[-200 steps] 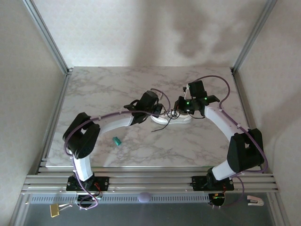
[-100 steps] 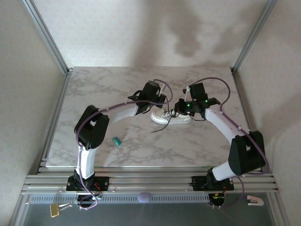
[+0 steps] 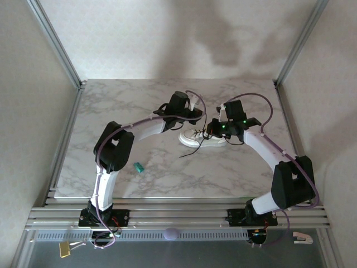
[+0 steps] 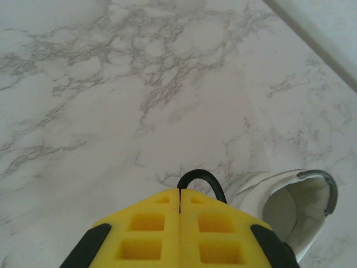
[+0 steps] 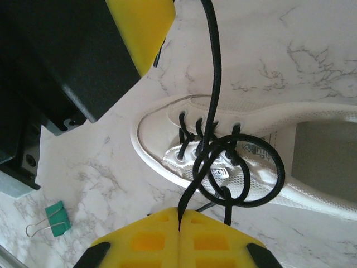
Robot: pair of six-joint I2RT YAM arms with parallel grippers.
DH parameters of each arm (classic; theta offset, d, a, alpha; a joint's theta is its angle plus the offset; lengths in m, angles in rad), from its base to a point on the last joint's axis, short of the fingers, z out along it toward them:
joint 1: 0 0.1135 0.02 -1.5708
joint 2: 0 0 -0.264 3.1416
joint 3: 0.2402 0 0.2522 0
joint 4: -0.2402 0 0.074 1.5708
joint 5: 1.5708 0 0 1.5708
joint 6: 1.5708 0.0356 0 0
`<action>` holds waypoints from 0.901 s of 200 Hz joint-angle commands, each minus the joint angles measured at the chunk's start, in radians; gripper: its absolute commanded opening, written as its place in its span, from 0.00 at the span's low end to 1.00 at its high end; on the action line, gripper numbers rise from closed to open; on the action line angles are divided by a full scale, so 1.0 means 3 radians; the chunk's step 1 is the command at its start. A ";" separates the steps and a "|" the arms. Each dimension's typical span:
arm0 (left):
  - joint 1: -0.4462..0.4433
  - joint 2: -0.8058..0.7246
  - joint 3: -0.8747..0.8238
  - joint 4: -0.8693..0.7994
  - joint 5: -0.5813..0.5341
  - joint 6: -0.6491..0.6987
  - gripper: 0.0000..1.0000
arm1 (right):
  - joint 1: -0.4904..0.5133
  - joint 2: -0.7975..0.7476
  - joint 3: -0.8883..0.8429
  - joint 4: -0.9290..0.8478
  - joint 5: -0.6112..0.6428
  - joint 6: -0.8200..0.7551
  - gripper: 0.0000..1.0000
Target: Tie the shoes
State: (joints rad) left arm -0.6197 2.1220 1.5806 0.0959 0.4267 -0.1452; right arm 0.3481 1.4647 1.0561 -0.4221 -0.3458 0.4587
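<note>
Past the clip (image 3: pixel 138 167), the shoe (image 3: pixel 202 138) sits mid-table (image 3: pixel 111 111). My right gripper (image 5: pixel 179 212) clamps a lace (image 5: pixel 215 72) over the laced middle. Farther back, my left gripper (image 4: pixel 179 192) pinches a lace loop beside the heel.

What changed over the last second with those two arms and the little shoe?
The left claw pulled back from the small white sneaker toward the far side of the marble table, with its arm stretching out. Both it and the right claw stayed shut on the thin black laces. The right claw barely shifted. The sneaker and the small teal binder clip stayed where they were.
</note>
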 commanded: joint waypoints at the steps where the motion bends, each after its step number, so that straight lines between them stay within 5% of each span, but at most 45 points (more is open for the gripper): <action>1: 0.0051 0.0069 0.0151 0.0182 0.0234 -0.0111 0.00 | -0.0020 -0.0101 -0.0038 0.0053 -0.0085 -0.0051 0.00; 180: 0.0076 0.0845 0.0976 -0.0080 0.0531 -0.0394 0.00 | -0.0020 -0.0106 -0.0043 0.0067 -0.0115 -0.0045 0.00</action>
State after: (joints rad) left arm -0.6056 2.3409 1.8076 0.0959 0.5800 -0.2302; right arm 0.3481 1.4601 1.0470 -0.4072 -0.3462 0.4561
